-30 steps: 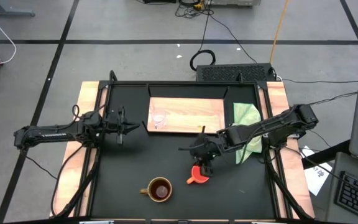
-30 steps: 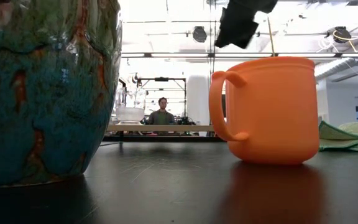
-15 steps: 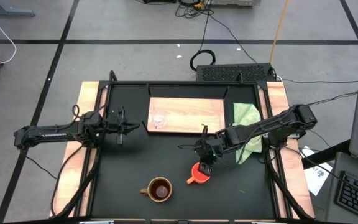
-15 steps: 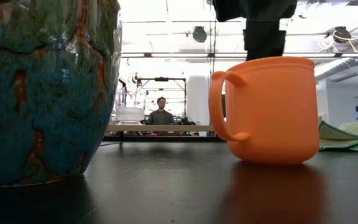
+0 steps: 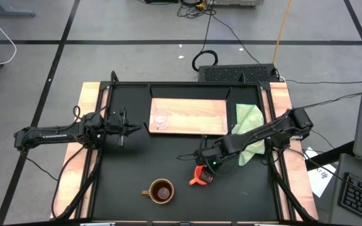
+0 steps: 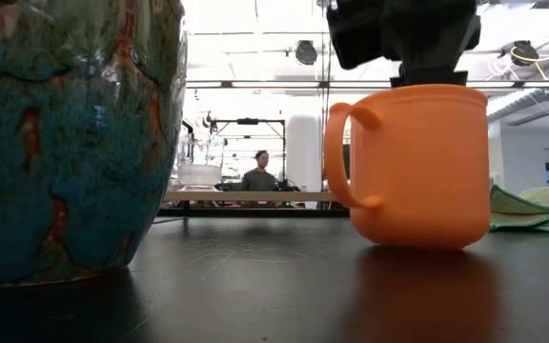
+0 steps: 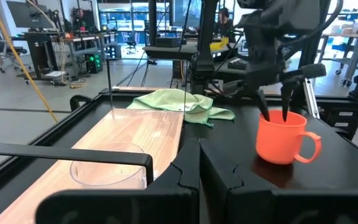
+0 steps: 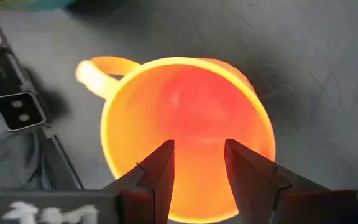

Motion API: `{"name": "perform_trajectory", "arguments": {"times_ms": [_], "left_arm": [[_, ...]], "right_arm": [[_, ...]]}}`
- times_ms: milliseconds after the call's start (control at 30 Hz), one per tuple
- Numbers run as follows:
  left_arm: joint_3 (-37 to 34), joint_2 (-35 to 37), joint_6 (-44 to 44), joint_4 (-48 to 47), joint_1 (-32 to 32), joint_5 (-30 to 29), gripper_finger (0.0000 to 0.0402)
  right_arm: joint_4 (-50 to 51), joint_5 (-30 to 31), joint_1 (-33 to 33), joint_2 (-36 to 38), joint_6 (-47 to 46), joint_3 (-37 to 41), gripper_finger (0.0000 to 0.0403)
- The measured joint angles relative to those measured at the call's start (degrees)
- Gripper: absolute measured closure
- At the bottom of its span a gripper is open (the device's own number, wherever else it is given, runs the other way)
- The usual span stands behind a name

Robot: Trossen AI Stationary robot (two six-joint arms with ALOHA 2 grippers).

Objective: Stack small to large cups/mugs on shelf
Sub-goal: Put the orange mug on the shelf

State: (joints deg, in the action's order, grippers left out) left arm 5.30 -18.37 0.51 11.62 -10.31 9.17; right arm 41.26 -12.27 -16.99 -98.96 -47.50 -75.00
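The orange handled cup (image 5: 200, 179) stands upright on the black table, right of centre, with its handle (image 8: 101, 65) toward the table's left. My right gripper (image 8: 198, 143) is open and slants down over the cup. Both fingertips (image 7: 273, 112) are at the cup's mouth. The small clear glass cup (image 5: 161, 119) stands on the left end of the light-wood shelf board (image 5: 197, 116). The brown mug (image 5: 161, 191) stands near the front edge. My left gripper (image 5: 123, 127) is shut and level at the table's left, holding nothing. My right gripper comes at the orange cup from above, slanting down from the table's right. Its fingers (image 8: 160, 168) stand apart over the cup's mouth, close to the rim (image 8: 129, 199). I cannot tell whether they touch the cup.
A light green cloth (image 5: 249, 119) lies crumpled right of the board, under my right arm. In the low view the brown mug's glazed wall (image 6: 65, 143) fills the left. A raised black frame (image 5: 187, 85) rims the table. A person shows far off in the room.
My right gripper has come down and toward the table's near edge, onto the orange cup. Its wrist has rolled, and it now tips more steeply downward. A second ago it hung above and behind the cup. Now its fingertips are at the cup's mouth.
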Motion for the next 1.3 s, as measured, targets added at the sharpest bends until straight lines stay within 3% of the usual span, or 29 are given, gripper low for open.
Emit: {"name": "perform_trajectory", "arguments": {"times_ms": [600,933,1300], "left_arm": [[0.0,0.0,0.02,-0.92,0.0,0.51,0.0396],[0.0,0.02,-0.22,-1.23,0.0,1.05,0.0396],[0.0,0.02,-0.16,-1.96,0.0,1.37,0.0396]], "right_arm": [[-5.04,0.54,0.07,2.27,2.78,-2.63,0.0273],[10.98,6.71,0.2,5.71,-0.78,-5.45,0.0273],[11.78,6.29,0.04,1.06,-1.97,-5.4,0.0273]]}}
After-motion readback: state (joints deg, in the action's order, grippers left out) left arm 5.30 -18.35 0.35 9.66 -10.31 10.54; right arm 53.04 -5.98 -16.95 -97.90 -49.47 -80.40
